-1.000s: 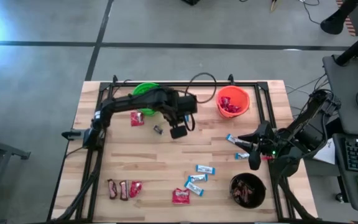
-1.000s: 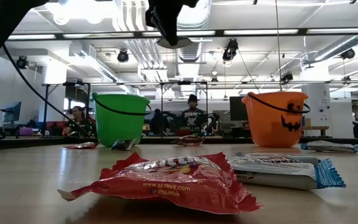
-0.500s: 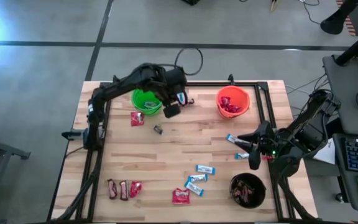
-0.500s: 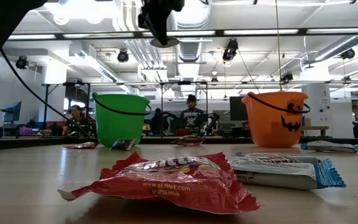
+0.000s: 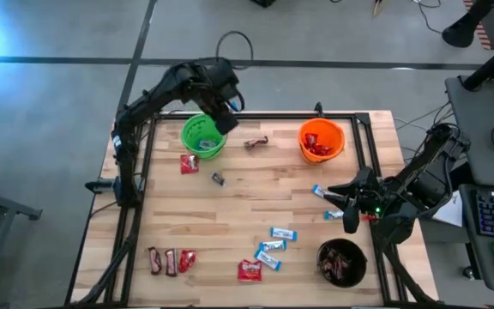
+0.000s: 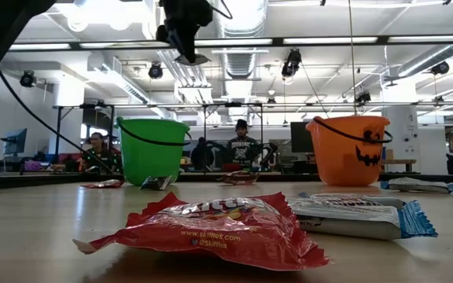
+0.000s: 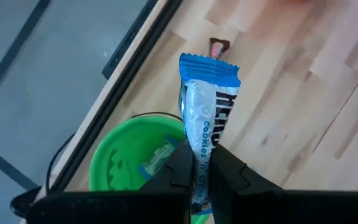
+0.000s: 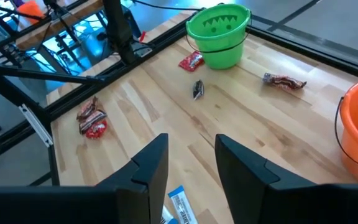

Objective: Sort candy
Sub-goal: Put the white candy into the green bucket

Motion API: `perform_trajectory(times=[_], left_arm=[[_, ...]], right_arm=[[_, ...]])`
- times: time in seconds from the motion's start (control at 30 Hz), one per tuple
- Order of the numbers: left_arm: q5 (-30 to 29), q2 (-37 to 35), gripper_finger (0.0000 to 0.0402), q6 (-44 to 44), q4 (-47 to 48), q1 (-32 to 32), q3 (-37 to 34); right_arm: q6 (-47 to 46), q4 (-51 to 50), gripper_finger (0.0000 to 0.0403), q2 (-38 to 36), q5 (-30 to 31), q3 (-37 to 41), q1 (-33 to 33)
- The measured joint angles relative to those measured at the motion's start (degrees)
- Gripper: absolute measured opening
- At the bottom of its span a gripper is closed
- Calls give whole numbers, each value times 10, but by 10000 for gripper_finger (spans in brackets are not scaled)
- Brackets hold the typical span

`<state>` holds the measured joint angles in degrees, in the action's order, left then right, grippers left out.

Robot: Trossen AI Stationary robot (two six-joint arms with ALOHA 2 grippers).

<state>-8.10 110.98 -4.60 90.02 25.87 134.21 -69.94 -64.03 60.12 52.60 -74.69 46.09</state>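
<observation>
Overhead, a light-blue-and-white bar [image 7: 205, 118] sits clamped in the left gripper's [image 7: 197, 171] fingers, held high above the green bucket [image 5: 202, 136] at the tabletop's [image 5: 230, 215] far edge. More candy lies scattered: blue bars [image 5: 273, 249] and a red packet [image 5: 249, 271] near the front. Right gripper [image 5: 340, 204] hovers beside the black bucket [image 5: 341, 262], fingers apart, empty.

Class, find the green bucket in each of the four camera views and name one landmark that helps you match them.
High view: green bucket at the table's far edge, left of centre.
Low view: far back, left of centre.
Left wrist view: below the shut left claw holding a blue-and-white bar.
Right wrist view: top centre.
Shared landmark: orange bucket.
</observation>
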Motion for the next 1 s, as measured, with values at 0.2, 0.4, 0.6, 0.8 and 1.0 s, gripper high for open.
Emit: perform_trajectory(times=[0.2, 0.4, 0.6, 0.8, 1.0], left_arm=[[20, -18, 2, -17, 0, 29, -1], [26, -34, 2, -10, 0, 37, -1], [40, -45, 2, -6, 0, 44, -6], [44, -70, 2, 6, 0, 44, -78], [42, -121, 1, 11, 0, 48, -191]], right_arm=[[-1, 0, 123, 0, 0, 0, 0], [0, 0, 121, 0, 0, 0, 0], [-2, 0, 122, 0, 0, 0, 0], [-12, 0, 122, 0, 0, 0, 0], [-11, 0, 120, 0, 6, 0, 0]])
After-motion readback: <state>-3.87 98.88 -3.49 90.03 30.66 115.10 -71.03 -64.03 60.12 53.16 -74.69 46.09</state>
